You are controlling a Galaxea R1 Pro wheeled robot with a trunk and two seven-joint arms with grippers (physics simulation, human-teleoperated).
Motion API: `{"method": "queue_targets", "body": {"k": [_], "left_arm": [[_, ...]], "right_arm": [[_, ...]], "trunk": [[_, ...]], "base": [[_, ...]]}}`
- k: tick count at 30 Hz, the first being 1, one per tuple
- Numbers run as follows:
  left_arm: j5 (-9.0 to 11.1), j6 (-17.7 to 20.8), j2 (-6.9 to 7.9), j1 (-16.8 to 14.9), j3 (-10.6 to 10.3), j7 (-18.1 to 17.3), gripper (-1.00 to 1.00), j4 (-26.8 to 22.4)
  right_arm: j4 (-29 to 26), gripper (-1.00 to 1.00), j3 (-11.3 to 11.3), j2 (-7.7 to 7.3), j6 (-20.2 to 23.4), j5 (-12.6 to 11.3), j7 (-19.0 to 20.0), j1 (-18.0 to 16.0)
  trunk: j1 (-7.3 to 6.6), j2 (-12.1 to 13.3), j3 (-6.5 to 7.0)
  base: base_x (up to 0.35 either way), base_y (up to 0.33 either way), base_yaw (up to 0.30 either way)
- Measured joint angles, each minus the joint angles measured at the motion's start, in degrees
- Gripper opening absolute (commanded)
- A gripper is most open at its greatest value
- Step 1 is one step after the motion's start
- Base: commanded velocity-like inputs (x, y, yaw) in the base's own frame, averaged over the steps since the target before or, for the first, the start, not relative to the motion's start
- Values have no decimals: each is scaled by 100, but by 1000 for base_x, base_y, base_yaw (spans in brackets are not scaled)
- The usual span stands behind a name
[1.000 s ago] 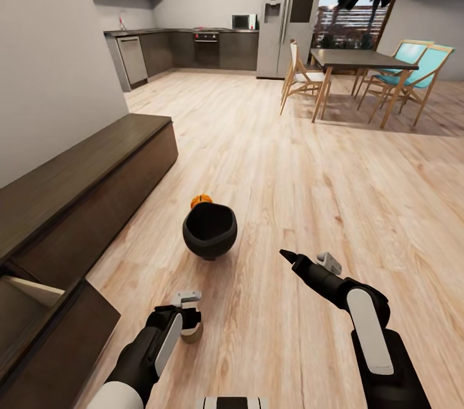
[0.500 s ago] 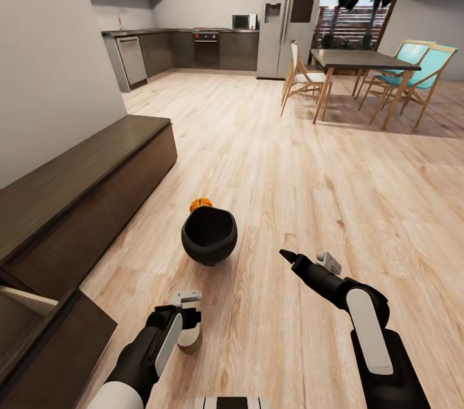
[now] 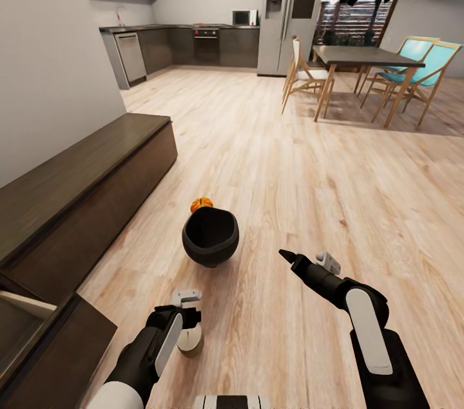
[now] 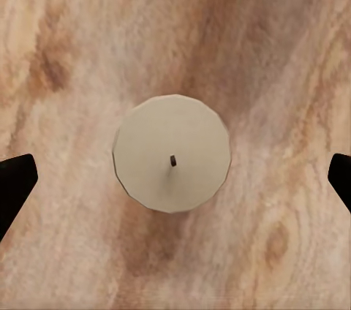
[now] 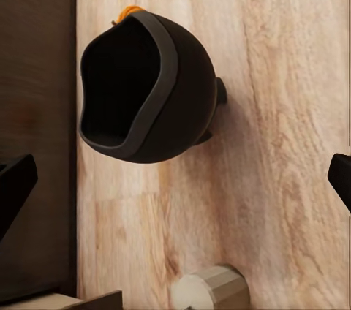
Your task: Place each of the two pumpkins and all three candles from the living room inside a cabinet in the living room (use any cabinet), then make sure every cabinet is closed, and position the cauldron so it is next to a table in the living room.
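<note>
Left gripper [image 3: 187,307] hangs directly over a short, pale beige cylindrical candle [image 3: 189,341] that stands upright on the light wood-plank floor [image 3: 309,164]; in the left wrist view the candle [image 4: 172,153] sits centred between the two dark fingertips [image 4: 14,182], which are spread wide at either side and touch nothing, so the hand is released and empty. Judgement: step in hand is the pick-up of this candle, at the pre-grasp stage. Next move calls for a straight descent until the fingers bracket the candle's sides, then a close, then a carry to the open drawer [image 3: 26,325] of the long, low dark-brown wooden cabinet [image 3: 84,183] at the robot's left. Right gripper [image 3: 308,261] is held forward above the bare floor, fingers apart, nothing between them. Beyond it, the round black wide-mouthed cauldron [image 3: 209,237] rests on the floor, just beside the cabinet front. A small orange ribbed pumpkin [image 3: 201,204] lies close behind the cauldron's rim, mostly hidden; contact cannot be told. Well beyond, a dark-topped dining table [image 3: 367,58] with wooden legs stands among chairs.
</note>
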Motion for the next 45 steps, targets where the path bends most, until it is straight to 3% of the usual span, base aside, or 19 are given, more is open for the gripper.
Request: {"method": "queue_targets", "body": {"k": [6,11,15,28,36,45], "left_arm": [[0,0,1,0,0,-1,100,0],[0,-13,-1,0,0,-2,100,0],[0,-25,-5,0,0,-2,100,0],[0,-27,-9,0,-8,-2,100,4],[1,-34,-8,0,-280,-2,100,8],[0,-40,-8,0,-323,-2,100,9]], "right_arm": [[-24,100,50,17,4,-1,8,0],[-31,100,466,-19,-20,-2,6,0],[-32,100,573,-23,-27,0,7,0],[-18,100,581,-9,-35,1,4,-1],[-15,100,581,-4,-35,1,0,-1],[-15,100,581,1,-35,-6,0,-1]], "trunk": [[15,-8,-133],[28,-15,-244],[39,-20,-333],[72,-38,-621],[93,-48,-798],[116,-61,-998]], "base": [[0,0,0],[0,0,0],[0,0,0],[0,0,0],[0,0,0],[0,0,0]]}}
